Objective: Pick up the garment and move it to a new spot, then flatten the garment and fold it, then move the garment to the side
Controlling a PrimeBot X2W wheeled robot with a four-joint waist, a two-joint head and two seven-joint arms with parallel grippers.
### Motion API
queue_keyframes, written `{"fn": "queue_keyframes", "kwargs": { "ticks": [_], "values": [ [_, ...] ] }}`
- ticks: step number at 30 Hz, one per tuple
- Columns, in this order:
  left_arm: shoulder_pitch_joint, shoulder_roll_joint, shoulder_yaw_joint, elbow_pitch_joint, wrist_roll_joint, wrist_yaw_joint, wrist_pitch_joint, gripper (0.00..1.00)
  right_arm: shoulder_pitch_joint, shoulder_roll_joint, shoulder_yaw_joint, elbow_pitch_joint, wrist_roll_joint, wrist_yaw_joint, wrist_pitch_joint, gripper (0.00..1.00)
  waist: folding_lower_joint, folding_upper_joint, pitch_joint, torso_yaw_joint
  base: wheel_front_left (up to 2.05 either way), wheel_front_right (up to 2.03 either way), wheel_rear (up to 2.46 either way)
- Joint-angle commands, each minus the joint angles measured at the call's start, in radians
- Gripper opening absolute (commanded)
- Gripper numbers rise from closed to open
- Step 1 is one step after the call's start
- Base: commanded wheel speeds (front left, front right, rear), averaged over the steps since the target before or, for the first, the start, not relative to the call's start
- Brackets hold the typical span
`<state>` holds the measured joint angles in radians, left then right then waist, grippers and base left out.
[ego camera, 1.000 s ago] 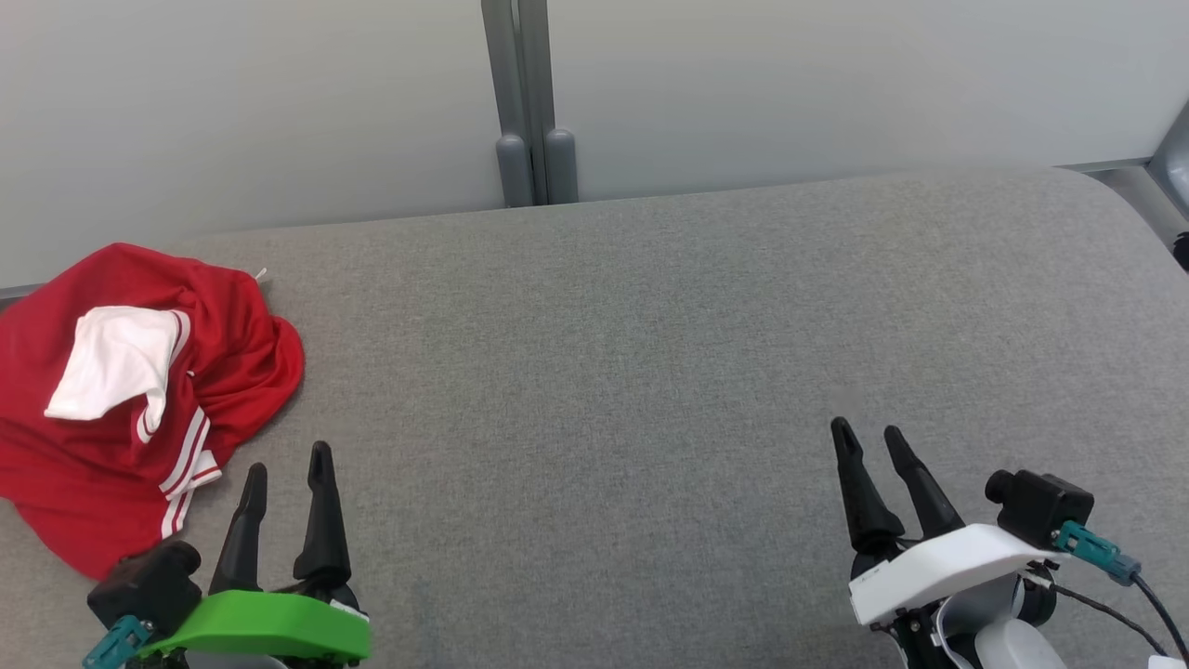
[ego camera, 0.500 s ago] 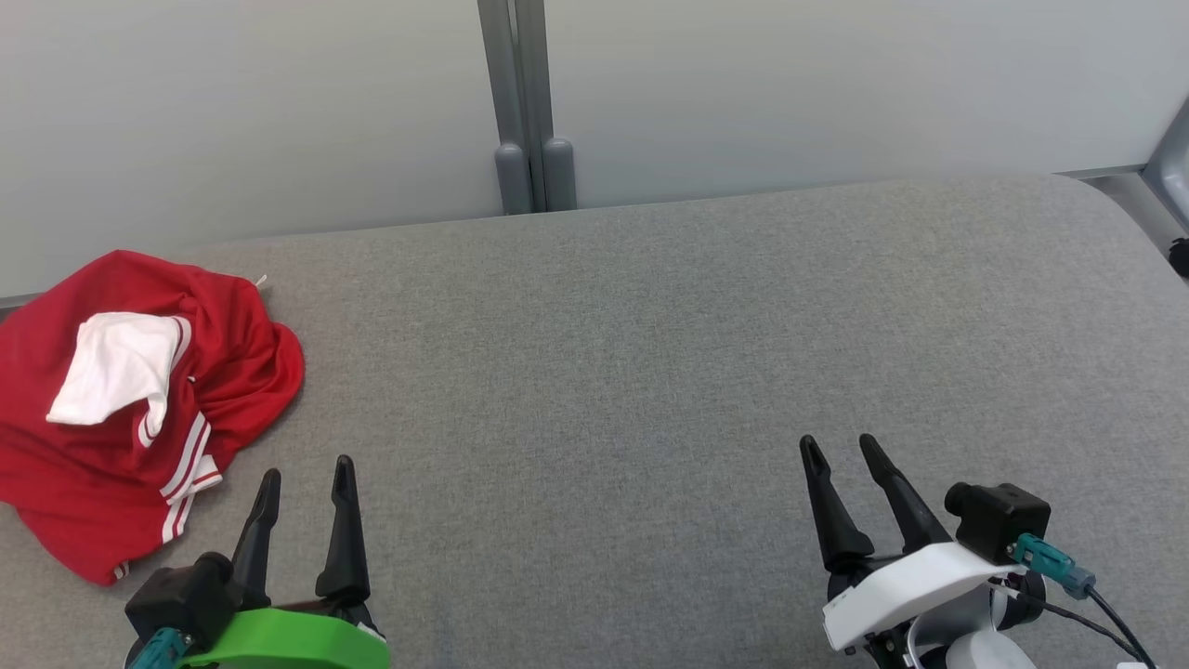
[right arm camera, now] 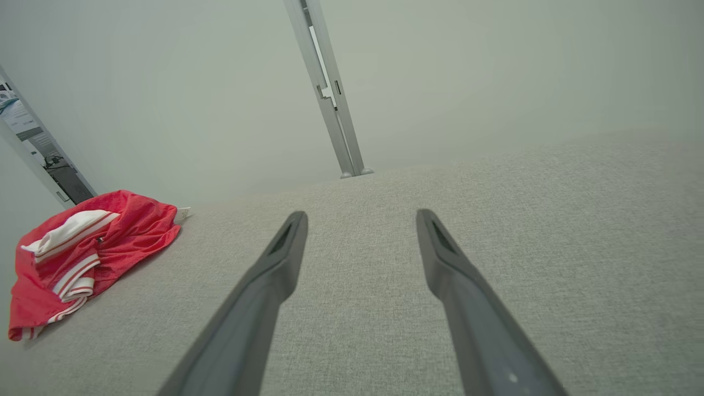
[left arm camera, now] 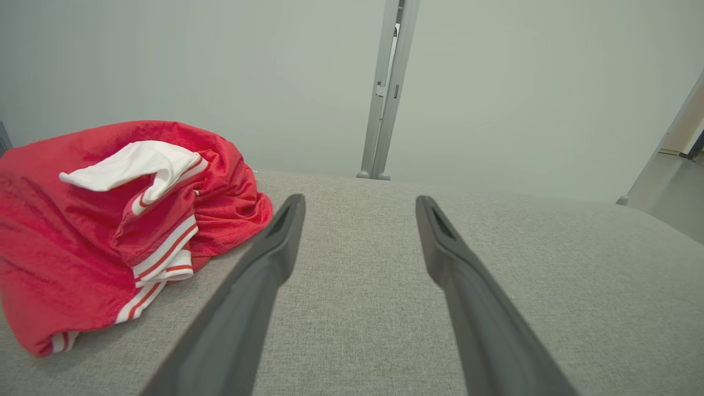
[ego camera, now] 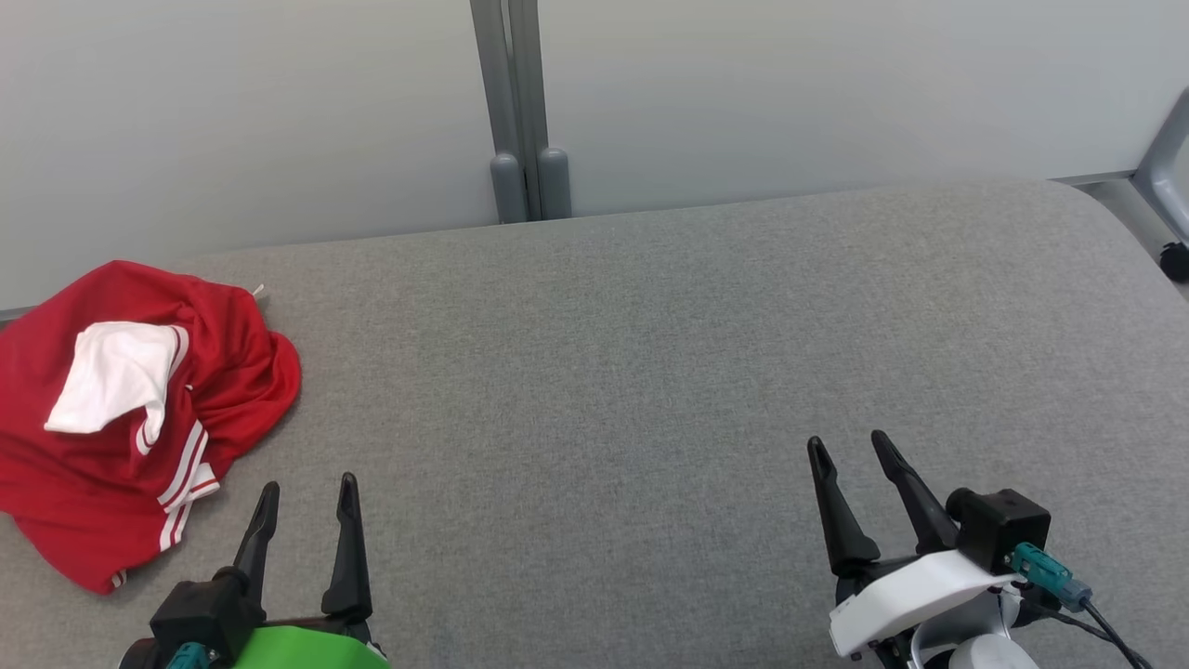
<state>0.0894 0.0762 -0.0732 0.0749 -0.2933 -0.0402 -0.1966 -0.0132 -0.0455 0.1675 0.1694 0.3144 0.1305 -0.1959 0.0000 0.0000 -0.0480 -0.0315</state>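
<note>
Bunching hides much of the red garment (ego camera: 93,483).

Grey fabric-covered table (ego camera: 650,372), far-right corner rounded. Red garment (ego camera: 232,372) (white panel, white stripes) lies crumpled at left end, near far edge.

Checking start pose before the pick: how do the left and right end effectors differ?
The left end effector sits on a green mount, the right end effector on a white mount. The left is beside the red garment; the right is far from it, over the grey surface. Both are open and empty.
</note>
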Motion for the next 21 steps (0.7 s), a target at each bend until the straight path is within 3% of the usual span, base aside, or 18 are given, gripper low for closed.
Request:
{"fn": "queue_keyframes", "kwargs": {
  "ticks": [1, 21],
  "values": [
    [0.008, 0.000, 0.002, -0.004, 0.031, 0.006, -0.011, 1.00, 0.004, -0.005, -0.002, -0.008, -0.025, 0.000, -0.012, 1.00, 0.0000, 0.0000, -0.002, -0.001, 0.00, 0.00, 0.00],
    [0.034, -0.012, 0.027, -0.023, 0.184, 0.012, -0.050, 1.00, 0.022, -0.006, -0.022, -0.009, -0.156, 0.000, -0.051, 1.00, 0.0000, 0.0000, -0.014, -0.003, 0.00, 0.00, 0.00]
  ]
}}
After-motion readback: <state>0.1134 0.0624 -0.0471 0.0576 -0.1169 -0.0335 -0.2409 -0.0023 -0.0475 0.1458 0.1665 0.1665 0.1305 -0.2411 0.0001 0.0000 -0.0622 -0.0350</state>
